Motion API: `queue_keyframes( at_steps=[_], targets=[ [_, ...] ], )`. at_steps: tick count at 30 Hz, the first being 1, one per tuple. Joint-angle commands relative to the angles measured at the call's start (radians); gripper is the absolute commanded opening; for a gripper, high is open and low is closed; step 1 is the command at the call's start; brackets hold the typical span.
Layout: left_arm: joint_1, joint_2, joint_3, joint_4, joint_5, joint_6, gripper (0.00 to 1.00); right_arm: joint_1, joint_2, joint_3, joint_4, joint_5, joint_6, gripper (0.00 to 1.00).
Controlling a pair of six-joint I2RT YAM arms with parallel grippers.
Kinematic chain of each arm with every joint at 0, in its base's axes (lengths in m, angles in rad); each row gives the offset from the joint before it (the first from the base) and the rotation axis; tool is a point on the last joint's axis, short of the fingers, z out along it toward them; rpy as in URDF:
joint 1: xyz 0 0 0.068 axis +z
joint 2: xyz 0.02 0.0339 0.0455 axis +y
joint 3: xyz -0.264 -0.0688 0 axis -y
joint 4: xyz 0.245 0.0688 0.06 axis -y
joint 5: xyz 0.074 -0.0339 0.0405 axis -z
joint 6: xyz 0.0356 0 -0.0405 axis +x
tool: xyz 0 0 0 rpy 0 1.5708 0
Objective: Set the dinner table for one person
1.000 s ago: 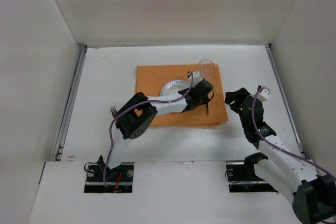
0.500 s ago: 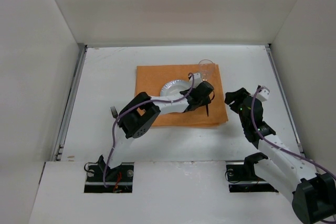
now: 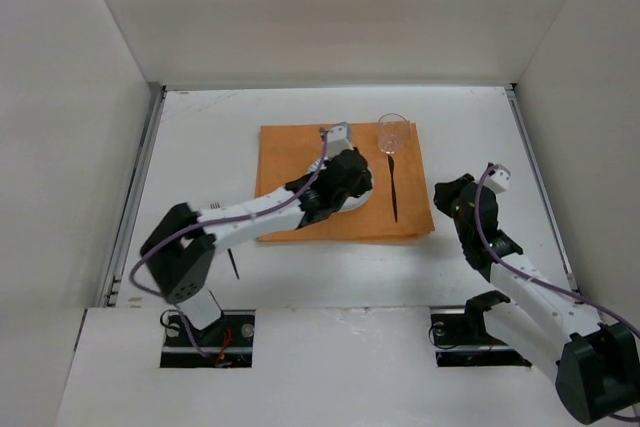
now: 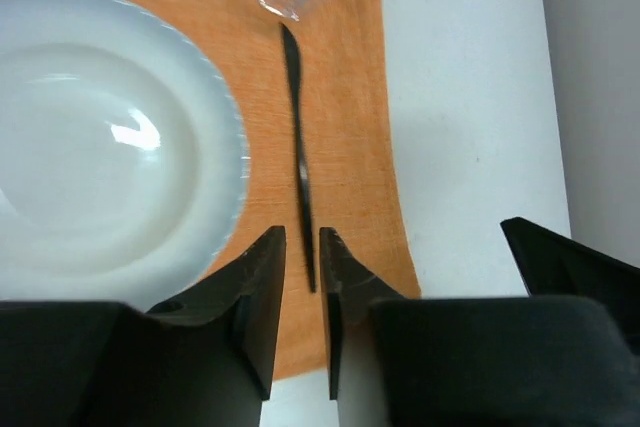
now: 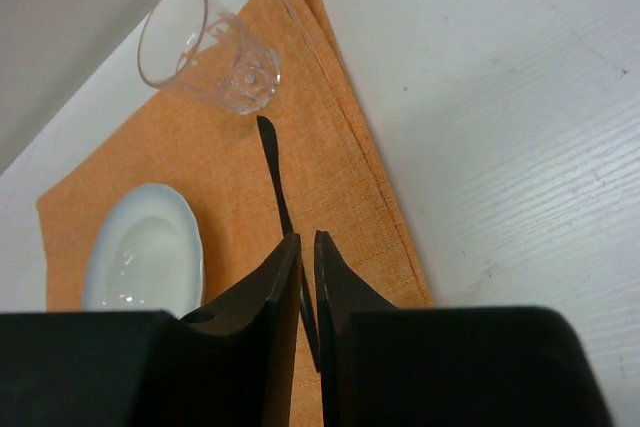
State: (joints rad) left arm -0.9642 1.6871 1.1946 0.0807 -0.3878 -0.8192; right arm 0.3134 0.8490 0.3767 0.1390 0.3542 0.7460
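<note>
White panel walls enclose the dinner table (image 3: 200,147) on three sides; it is a matte white top with thin metal rails along its left and right edges. An orange cloth placemat (image 3: 290,147) lies flat near the middle of the table, one edge folded double as seen from the right wrist camera. On the placemat sits a white plate (image 4: 100,137) with a round rim, upright and empty. A black knife (image 4: 300,147) lies flat on the cloth just beside the plate's right rim, apart from it, with its pointed end toward a clear glass tumbler (image 3: 393,132). The tumbler stands upright at the far right corner of the placemat, its base close to the knife tip; contact cannot be confirmed. The left gripper (image 4: 297,247) hangs over the plate in the overhead view, hiding most of it. Its jaws are drawn in to a narrow slit with nothing between them, and the knife shows through the gap on the cloth below. The right gripper (image 5: 307,242) hovers above bare table just off the placemat's right edge, pointed toward the knife. Its jaws are clenched almost together and grasp nothing. A thin dark utensil (image 3: 234,265) lies on the bare table beside the left arm's elbow, well apart from the placemat; its type cannot be determined.
</note>
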Motion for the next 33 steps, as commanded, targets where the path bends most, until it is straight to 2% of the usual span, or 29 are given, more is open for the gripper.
queue_keyframes(
  at_steps=[1, 4, 7, 11, 13, 19, 33],
  targets=[
    [0.066, -0.192, -0.178, -0.03, -0.078, 0.046, 0.16, 0.013, 0.019, 0.024, 0.037, -0.026, -0.007, 0.15],
    [0.147, -0.372, -0.359, -0.129, -0.146, 0.038, 0.16, 0.028, 0.022, 0.022, 0.05, -0.024, -0.01, 0.17],
    [0.251, -0.553, -0.527, -0.241, -0.181, 0.025, 0.2, 0.029, 0.027, 0.008, 0.079, -0.03, -0.005, 0.24],
    [0.405, -0.751, -0.708, -0.36, -0.163, -0.004, 0.25, 0.036, 0.022, 0.01, 0.083, -0.026, -0.01, 0.33],
    [0.465, -0.796, -0.751, -0.4, -0.135, -0.024, 0.26, 0.033, 0.038, 0.005, 0.097, -0.023, -0.01, 0.34],
    [0.617, -0.843, -0.826, -0.421, -0.088, -0.066, 0.26, 0.051, 0.065, 0.014, 0.105, -0.034, -0.016, 0.38],
    [0.661, -0.635, -0.828, -0.317, -0.053, -0.031, 0.22, 0.075, 0.084, 0.03, 0.102, -0.044, -0.034, 0.39]
  ],
)
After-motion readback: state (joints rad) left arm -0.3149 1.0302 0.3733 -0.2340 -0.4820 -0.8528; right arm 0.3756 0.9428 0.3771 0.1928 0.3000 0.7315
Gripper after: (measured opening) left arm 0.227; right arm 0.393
